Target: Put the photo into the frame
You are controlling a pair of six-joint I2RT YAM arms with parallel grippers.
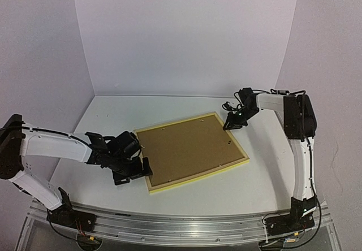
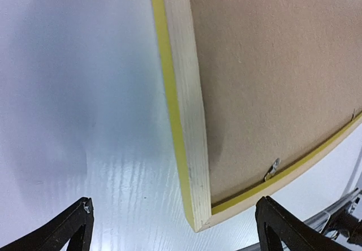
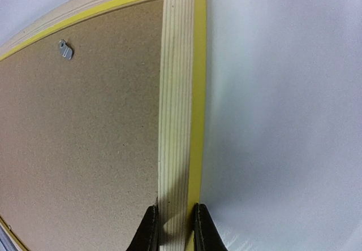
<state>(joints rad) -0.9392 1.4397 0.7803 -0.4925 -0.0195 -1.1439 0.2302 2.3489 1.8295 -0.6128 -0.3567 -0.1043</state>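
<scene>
**Pinching the frame at two o'clock, hanging loose at eight**

The frame lies face down in the middle of the white table, its pale wood back and thin yellow border turned up. The brown backing board sits inside it. That board covers the whole opening, so I cannot see the photo anywhere. It may already lie under the board, but nothing in view confirms that.

My right gripper sits at the frame's two o'clock corner. Its jaws are clenched on the ridged wooden rail, one finger on the inner side by the board and one on the yellow outer side. I judge that this grip is there to steady the frame, or to be ready to tip it.

My left gripper is at the eight o'clock corner with its jaws spread wide and grasping nothing. The corner of the frame lies between my fingers without touching either one. From there I could close on the rail or press down on the board.

A small metal tab on the inner edge near that corner reaches over the board's edge, and I take it for a retaining clip. If the photo is in fact inside, securing such tabs would be what remains. A slip at either corner could skew the board.
</scene>
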